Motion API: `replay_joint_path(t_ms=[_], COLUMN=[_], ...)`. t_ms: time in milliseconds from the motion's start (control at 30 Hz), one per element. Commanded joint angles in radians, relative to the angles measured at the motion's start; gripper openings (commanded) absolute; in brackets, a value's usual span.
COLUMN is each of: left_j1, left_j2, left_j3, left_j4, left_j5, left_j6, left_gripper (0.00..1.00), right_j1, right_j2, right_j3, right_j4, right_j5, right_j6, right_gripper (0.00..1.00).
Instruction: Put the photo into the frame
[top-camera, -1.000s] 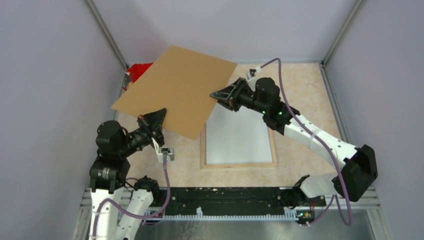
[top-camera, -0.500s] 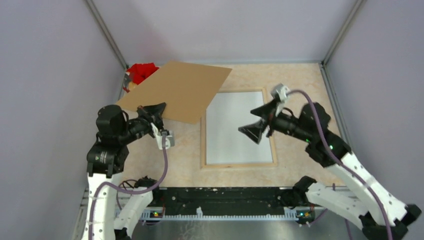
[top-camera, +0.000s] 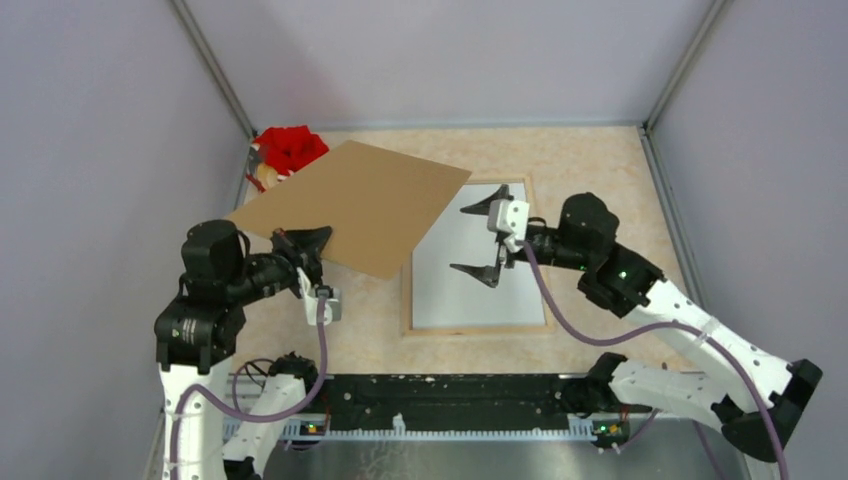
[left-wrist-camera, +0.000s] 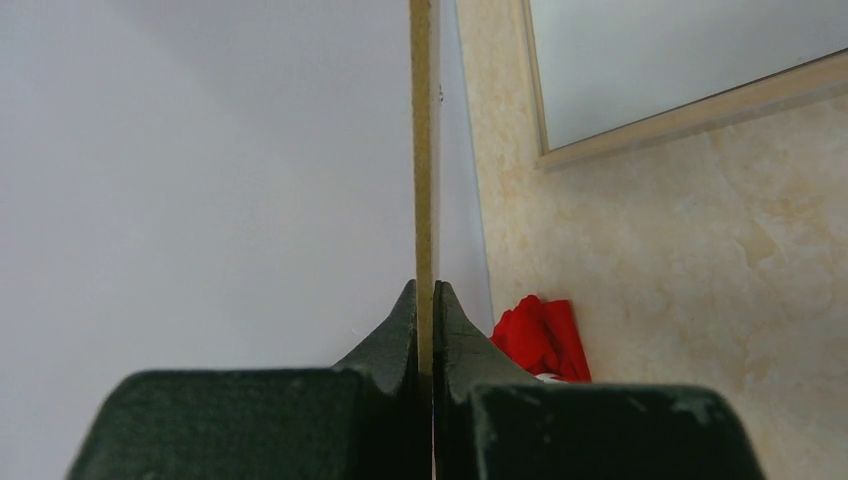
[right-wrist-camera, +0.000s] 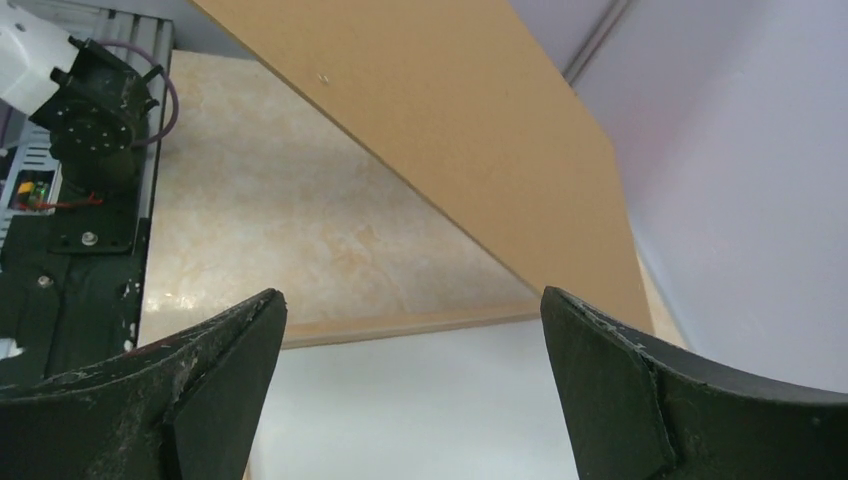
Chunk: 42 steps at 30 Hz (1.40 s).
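Right gripper (top-camera: 462, 240) has let go of the flat brown backing board (top-camera: 360, 205) and now hangs wide open, empty, over the thin wood-railed rectangular frame (top-camera: 478, 328) lying flat mid-table; left gripper (top-camera: 312, 238) stays clamped on the board's edge.

We can read no text, label, brand, number or sign in any of the views. The flat brown rectangular board (top-camera: 350, 205) and the thin light-wood rectangular frame (top-camera: 478, 328) both show us plain, unmarked faces. Any markings on the robot arms or the black rail at the near edge are too small for us to make out.
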Motion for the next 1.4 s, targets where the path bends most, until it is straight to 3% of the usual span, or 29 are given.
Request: replay_joint_path(t_ms=[0,200,600,667,733,767,800,833,900,933,967,1167,1367], left_j1=[0.002,0.002,0.002,0.002,0.002,0.002,0.002,0.002,0.002,0.002,0.002,0.002,0.002], left_j2=[-0.012,-0.008,-0.008,-0.01,-0.012,-0.014,-0.021,-0.029,-0.049,-0.059,-0.069,-0.101,-0.113], left_j3=[0.044,0.047,0.061,0.058,0.052,0.046,0.031,0.011,-0.032,-0.054,-0.073,-0.098,-0.098], left_j4=[0.061,0.055,0.065,0.074,0.113,0.156,0.224,0.293,0.454,0.532,0.601,0.77,0.883], left_j5=[0.083,0.056,0.063,0.055,0.046,0.042,0.038,0.026,0.009,-0.001,-0.01,-0.062,-0.194], left_j6=[0.068,0.045,0.024,0.014,-0.02,-0.057,-0.103,-0.153,-0.261,-0.322,-0.365,-0.511,-0.688], left_gripper=[0.0,0.0,0.0,0.0,0.0,0.0,0.06,0.21,0.57,0.8,0.95,0.98,0.98], right_j1=[0.108,0.161,0.185,0.199,0.202,0.202,0.203,0.202,0.203,0.203,0.203,0.19,0.06], right_j2=[0.076,0.184,0.339,0.348,0.349,0.35,0.352,0.354,0.35,0.344,0.335,0.292,0.335], right_j3=[0.103,0.1,0.109,0.11,0.116,0.131,0.163,0.184,0.214,0.216,0.212,0.23,0.402], right_j4=[-0.02,0.066,0.331,0.337,0.325,0.3,0.269,0.236,0.204,0.21,0.221,0.273,0.223], right_j5=[0.056,0.217,0.309,0.314,0.312,0.315,0.323,0.337,0.37,0.387,0.406,0.462,0.432], right_j6=[-0.201,-0.331,-0.404,-0.419,-0.405,-0.386,-0.369,-0.351,-0.309,-0.29,-0.272,-0.164,0.237], right_gripper=[0.97,0.87,0.58,0.47,0.27,0.12,0.0,0.0,0.0,0.0,0.0,0.0,0.0])
